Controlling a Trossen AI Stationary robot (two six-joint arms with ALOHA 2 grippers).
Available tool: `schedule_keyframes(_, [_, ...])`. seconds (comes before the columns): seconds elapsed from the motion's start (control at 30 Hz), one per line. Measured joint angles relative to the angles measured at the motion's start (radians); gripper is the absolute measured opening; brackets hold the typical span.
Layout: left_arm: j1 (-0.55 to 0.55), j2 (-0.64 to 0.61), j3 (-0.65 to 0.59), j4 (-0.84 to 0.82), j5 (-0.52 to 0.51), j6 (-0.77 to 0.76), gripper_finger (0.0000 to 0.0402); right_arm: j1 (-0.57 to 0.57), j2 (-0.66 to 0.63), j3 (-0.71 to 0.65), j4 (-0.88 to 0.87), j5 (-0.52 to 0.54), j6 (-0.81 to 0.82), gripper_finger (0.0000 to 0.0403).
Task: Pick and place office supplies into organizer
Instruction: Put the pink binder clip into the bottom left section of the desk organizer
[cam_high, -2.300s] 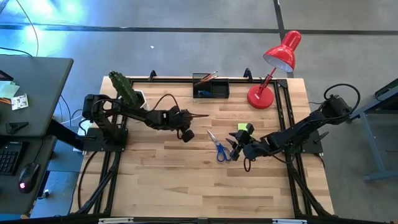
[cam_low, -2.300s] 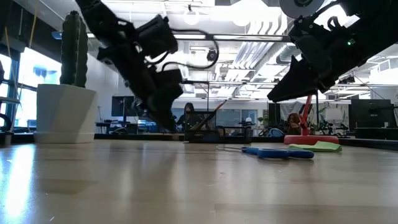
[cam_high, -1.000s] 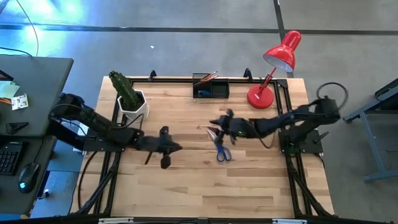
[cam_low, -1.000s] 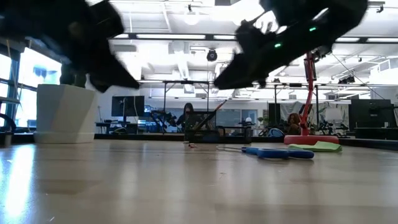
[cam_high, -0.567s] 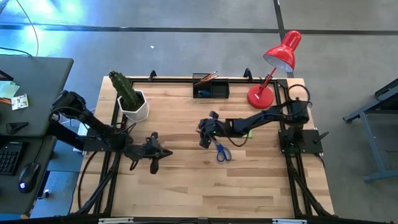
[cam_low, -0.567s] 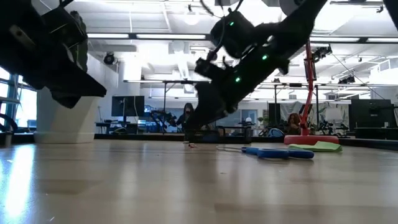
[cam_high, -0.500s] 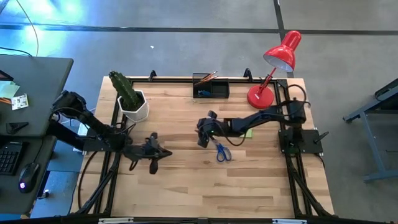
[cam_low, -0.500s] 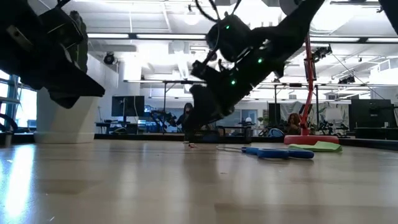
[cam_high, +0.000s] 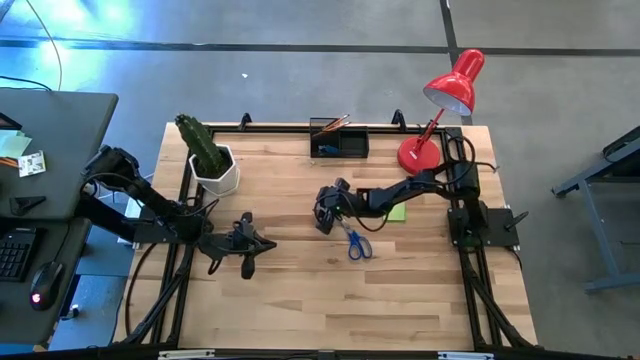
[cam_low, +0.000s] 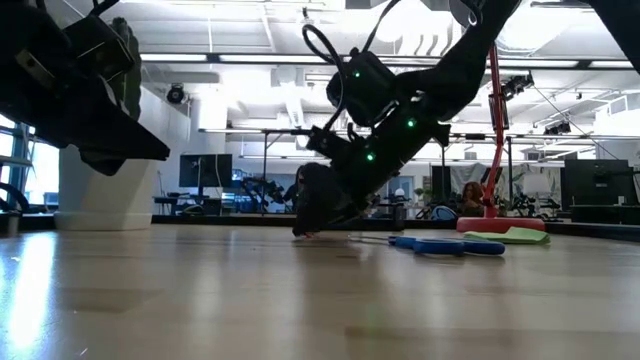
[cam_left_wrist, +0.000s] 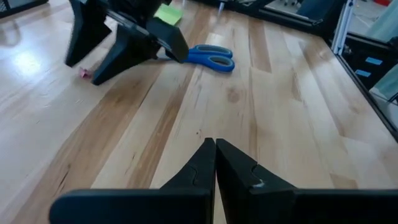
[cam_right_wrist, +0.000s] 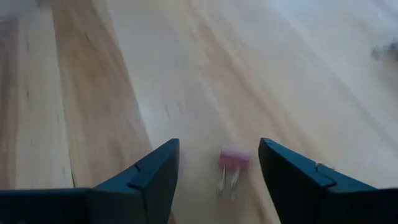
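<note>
red lamp, cactus, scissors

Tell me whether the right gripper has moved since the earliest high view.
Yes. The right gripper, open, now sits left of the blue-handled scissors, nearer the organizer; earlier it was on their right.

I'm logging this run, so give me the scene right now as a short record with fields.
right gripper: open, low over the table, fingers either side of a small pink item
left gripper: shut, empty, above bare wood
scissors: flat on the table
sticky pad: partly under the right arm
organizer: at the back edge, pencils inside
</note>
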Motion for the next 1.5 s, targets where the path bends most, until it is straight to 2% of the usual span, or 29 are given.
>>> schedule_keyframes(0.4, [0.0, 0.0, 0.0, 0.003, 0.0, 0.002, 0.0001, 0.002, 0.0, 0.0, -0.026, 0.004, 0.025, 0.0131])
schedule_keyframes(0.93, [0.0, 0.0, 0.0, 0.004, 0.0, -0.005, 0.0002, 0.002, -0.001, 0.0, -0.037, 0.009, 0.049, 0.0047])
schedule_keyframes(1.07, [0.0, 0.0, 0.0, 0.001, 0.0, -0.005, 0.0001, 0.002, -0.001, 0.0, -0.037, 0.009, 0.053, 0.0042])
schedule_keyframes(1.27, [0.0, 0.0, 0.0, -0.004, 0.0, -0.005, 0.0003, 0.002, -0.006, 0.0, -0.041, 0.004, 0.056, 0.0056])
schedule_keyframes(1.5, [0.0, 0.0, 0.0, -0.011, -0.001, -0.005, 0.0003, -0.031, -0.105, 0.028, -0.076, -0.013, 0.036, 0.0052])
